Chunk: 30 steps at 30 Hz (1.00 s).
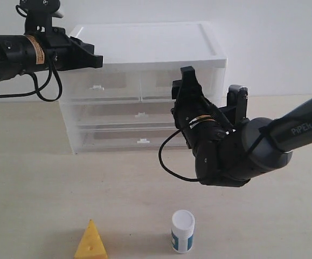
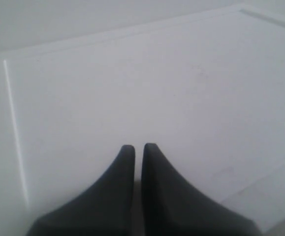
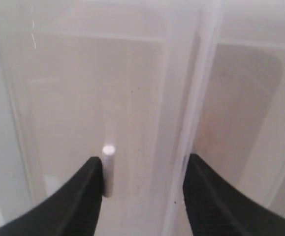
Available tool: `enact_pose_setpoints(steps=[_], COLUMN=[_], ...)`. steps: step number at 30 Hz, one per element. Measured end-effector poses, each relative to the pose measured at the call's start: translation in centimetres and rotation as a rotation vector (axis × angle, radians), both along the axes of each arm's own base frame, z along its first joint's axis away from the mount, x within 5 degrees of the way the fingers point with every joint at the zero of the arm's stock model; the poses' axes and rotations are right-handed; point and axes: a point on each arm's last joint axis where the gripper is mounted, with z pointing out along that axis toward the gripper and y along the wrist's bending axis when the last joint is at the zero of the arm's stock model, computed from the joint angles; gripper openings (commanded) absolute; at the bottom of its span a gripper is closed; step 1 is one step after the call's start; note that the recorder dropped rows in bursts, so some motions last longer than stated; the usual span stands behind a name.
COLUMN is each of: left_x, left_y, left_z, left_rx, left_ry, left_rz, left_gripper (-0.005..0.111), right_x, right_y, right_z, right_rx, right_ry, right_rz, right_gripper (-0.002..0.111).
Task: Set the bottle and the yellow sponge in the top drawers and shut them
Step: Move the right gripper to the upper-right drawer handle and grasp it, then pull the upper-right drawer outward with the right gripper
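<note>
The sponge [image 1: 91, 241] stood at the near edge of the tabletop [image 1: 32, 183], a bit left of the middle. The bottle [image 1: 182, 231] stood upright at the same edge, to the right of the sponge and apart from it. Nothing held them. Neither one was in a drawer yet.

Farther back, the right tool [image 3: 144, 160] was up close to the front of the right top drawer [image 1: 158, 83]. Its fingers were spread apart and held nothing. The small white handle [image 3: 108, 169] sat between them. It was just beside one finger [image 3: 88, 189] and well apart from the other.

The cabinet [image 1: 145, 43] stood by the far edge of the tabletop. Both top drawers looked shut, the left top drawer [image 1: 118, 86] too. The left tool [image 2: 135, 146] hung over the white top of the cabinet, near its left end. Its fingers were pressed together and held nothing.

I think the step was to open the right top drawer. To do it well, the right tool should slide sideways a little, so the handle sits in the middle of the gap. Then it should squeeze the handle and pull straight toward the near edge, slowly. The handle looked thin, so a fast pull could slip off. The cabinet looked light and might slide along too. The drawer should come out far enough for the bottle to fit.
</note>
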Motion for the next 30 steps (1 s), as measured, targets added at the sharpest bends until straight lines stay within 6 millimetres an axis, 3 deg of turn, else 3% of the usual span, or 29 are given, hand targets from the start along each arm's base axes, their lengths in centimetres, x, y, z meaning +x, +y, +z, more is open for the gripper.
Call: enact_pose_setpoints(steps=[12,18,30], left_x=[0.0,0.0,0.0], left_y=[0.0,0.0,0.0], left_z=[0.0,0.0,0.0], left_rx=[0.016,0.016,0.018], left_ry=[-0.004,-0.004,-0.004], left_rz=[-0.009,-0.009,-0.01], left_gripper=[0.004,0.004,0.004], right_x=[-1.4,-1.6,-0.1], right_y=[-0.9,-0.9,-0.2], right_z=[-0.7,0.4,0.9], right_rx=[0.027,0.083,-0.027], right_ry=[-0.051,-0.154,-0.053], right_rz=[0.065,0.085,0.035], right_gripper=[0.045,0.045,0.043])
